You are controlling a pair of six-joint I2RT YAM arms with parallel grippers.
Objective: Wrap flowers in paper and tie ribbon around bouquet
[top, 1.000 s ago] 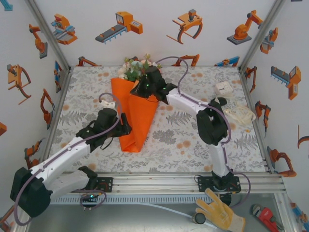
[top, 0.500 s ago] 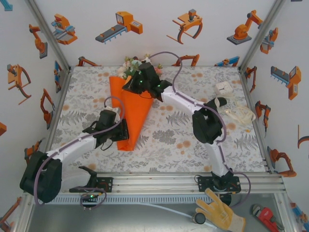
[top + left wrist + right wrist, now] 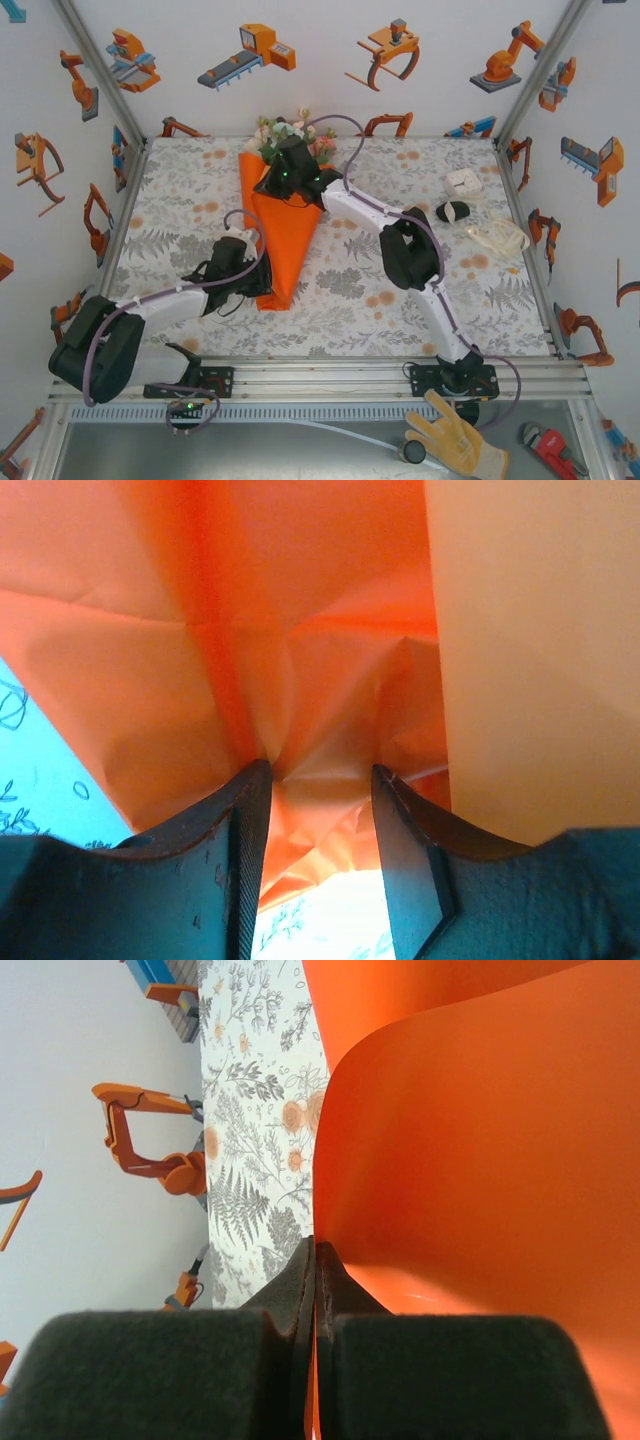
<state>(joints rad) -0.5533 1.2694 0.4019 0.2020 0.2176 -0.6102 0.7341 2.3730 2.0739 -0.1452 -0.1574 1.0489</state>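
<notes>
Top external view: bouquet (image 3: pixel 285 240) lies flat on table (image 3: pixel 180 200), left of centre, wide end far, pointed tip near.
Flowers: flowers (image 3: pixel 280 130) stick out of the cone's far end, by the back wall.
Right gripper: right gripper (image 3: pixel 283 182) is at the cone's wide mouth; in the wrist view the right gripper (image 3: pixel 315 1250) has jaws pressed together on a paper (image 3: pixel 480 1160) edge.
Left gripper: left gripper (image 3: pixel 258 282) is at the cone tip; in the wrist view the left gripper (image 3: pixel 320 775) is part-way closed, crumpled paper (image 3: pixel 150 680) tip between the fingers (image 3: pixel 245 830); firm pinch or not, cannot tell.
Ribbon: ribbon (image 3: pixel 497 238) is a loose heap at the table's right edge, well apart from the bouquet.
Other: white box (image 3: pixel 463 182) and black oval (image 3: pixel 452 211) sit near the ribbon.
</notes>
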